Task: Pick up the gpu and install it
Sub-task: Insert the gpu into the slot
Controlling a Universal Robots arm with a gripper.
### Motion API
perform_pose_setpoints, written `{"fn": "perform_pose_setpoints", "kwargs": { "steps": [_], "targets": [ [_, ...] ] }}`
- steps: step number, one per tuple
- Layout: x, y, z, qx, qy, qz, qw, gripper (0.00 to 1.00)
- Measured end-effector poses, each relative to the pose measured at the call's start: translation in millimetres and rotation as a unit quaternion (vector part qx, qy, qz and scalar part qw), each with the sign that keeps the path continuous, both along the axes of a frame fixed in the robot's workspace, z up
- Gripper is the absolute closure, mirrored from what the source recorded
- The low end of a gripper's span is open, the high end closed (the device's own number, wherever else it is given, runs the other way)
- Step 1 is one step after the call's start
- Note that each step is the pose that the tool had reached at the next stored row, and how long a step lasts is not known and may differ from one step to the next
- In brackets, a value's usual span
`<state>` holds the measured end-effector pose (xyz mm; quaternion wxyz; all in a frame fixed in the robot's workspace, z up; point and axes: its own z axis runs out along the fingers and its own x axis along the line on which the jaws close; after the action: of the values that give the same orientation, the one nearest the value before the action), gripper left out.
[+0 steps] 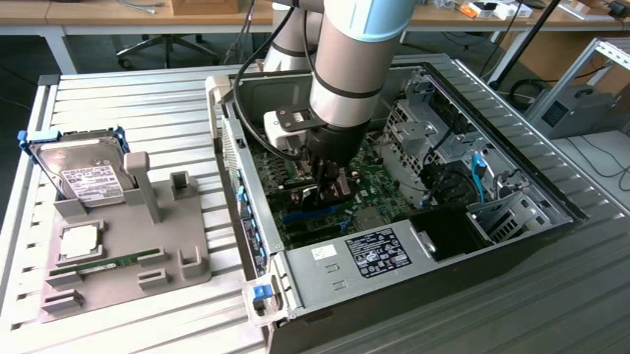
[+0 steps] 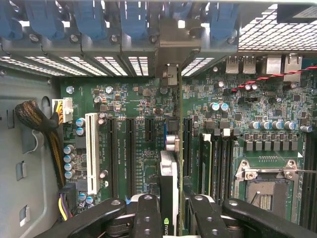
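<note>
The gpu stands edge-on in the wrist view, a thin card with a green logo on its near end. It runs along the motherboard's black expansion slots. Its silvery metal bracket lies against the case's rear slot wall. My gripper is shut on the card, one black finger on each side. In the exterior view my gripper reaches down inside the open computer case, low over the board. I cannot tell whether the card sits fully in its slot.
A white slot, a cable bundle and the empty processor socket flank the card. Outside the case, a grey holder carries a hard drive, a processor chip and a green memory stick. Case walls and drive cages hem the arm in.
</note>
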<state>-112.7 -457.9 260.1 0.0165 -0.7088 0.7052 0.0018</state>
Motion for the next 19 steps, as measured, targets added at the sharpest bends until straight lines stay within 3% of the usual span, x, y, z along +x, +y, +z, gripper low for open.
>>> {"fn": "perform_pose_setpoints", "kwargs": {
  "steps": [19],
  "targets": [
    [0.0,-0.1,0.6,0.0000,0.0003,-0.013,0.9999,0.73]
  ]
}}
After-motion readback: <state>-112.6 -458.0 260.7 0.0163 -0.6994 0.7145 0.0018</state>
